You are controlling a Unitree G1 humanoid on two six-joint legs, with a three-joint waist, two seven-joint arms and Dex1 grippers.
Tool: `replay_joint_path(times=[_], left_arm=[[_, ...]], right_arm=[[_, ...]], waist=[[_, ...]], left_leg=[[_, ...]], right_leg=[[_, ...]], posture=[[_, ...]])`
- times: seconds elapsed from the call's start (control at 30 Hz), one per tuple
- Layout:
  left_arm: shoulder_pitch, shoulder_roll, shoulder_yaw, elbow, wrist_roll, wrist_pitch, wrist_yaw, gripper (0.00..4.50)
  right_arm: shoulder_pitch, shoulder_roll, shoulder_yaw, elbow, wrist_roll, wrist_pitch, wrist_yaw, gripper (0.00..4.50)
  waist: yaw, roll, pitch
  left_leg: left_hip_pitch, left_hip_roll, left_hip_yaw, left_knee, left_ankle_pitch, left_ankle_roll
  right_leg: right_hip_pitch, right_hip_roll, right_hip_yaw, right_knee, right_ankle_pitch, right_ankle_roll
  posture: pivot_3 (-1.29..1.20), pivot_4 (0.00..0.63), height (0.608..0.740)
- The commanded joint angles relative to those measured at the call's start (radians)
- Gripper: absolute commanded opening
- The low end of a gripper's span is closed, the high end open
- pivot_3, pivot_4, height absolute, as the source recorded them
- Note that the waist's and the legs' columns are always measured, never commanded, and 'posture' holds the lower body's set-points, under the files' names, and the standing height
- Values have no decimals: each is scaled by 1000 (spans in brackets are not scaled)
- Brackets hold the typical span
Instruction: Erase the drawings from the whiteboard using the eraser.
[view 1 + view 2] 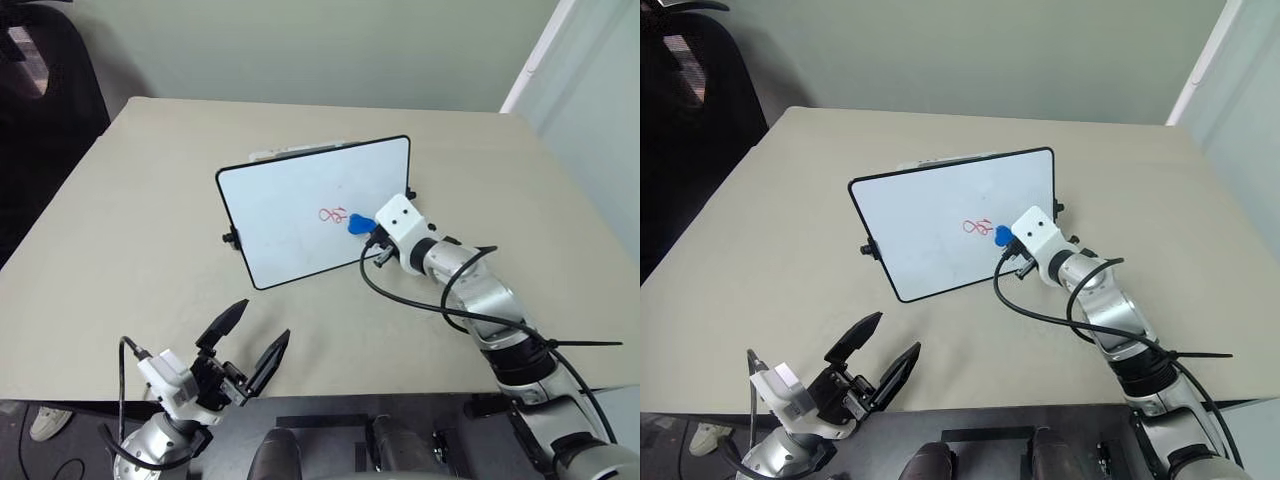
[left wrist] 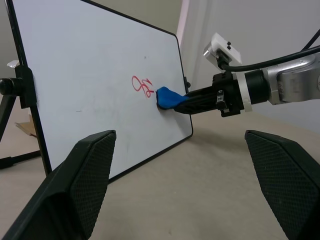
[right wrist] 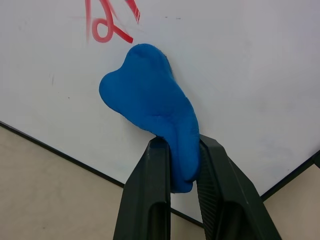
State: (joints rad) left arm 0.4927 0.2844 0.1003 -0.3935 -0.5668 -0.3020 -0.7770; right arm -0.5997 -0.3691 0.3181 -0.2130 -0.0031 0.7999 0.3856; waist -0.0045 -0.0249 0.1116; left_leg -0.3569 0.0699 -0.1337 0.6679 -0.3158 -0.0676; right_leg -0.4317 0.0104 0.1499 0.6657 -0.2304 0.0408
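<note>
smooth glossy whiteboard (image 1: 300, 210); soft matt blue eraser (image 3: 150, 107), matt beige table (image 1: 120, 240)

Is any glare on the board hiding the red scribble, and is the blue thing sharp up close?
Left eye view: the whiteboard is evenly lit, no glare over the drawings. Right wrist view: the eraser is crisp between the right pincer fingers and throws a soft shadow on the board. Left wrist view: the left pincer fingers look huge and dark.

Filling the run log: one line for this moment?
right gripper: shut on eraser | eraser: on whiteboard, beside drawings | drawings: not yet erased | left gripper: open, over table
</note>
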Motion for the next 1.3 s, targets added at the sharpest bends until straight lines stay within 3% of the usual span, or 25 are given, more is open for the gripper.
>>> replay_joint_path(times=[0.03, 0.37, 0.9, 1.3], left_arm=[[1, -3, 3, -24, -10, -5, 1, 4500], [9, -5, -6, -35, -7, -7, -1, 4500], [6, -5, -6, -34, -7, -7, -1, 4500], [22, -6, -17, -46, -3, -13, -5, 4500]], right_arm=[[-85, 26, -41, -65, 13, -4, 14, 421], [-167, 61, -15, -101, 23, 2, 60, 421], [-64, -57, 69, 15, -69, 16, 83, 421], [-65, -29, 40, 4, -82, -25, 72, 421]], waist=[[-4, 0, 0], [2, 0, 0], [7, 0, 0], [5, 0, 0]], left_leg=[[0, 0, 0, 0, 0, 0], [-2, 0, 0, -2, 0, 0], [-4, 0, 0, 0, 2, -5], [-1, 0, 0, 0, 3, -5]], right_leg=[[-1, 0, 0, 0, 0, 0], [-2, 0, 0, -2, 0, -1], [-2, -1, 0, -1, 1, 2], [0, 0, 1, -1, 2, 0]], posture=[[0, 150, 740], [0, 150, 740], [0, 150, 740], [0, 150, 740]])
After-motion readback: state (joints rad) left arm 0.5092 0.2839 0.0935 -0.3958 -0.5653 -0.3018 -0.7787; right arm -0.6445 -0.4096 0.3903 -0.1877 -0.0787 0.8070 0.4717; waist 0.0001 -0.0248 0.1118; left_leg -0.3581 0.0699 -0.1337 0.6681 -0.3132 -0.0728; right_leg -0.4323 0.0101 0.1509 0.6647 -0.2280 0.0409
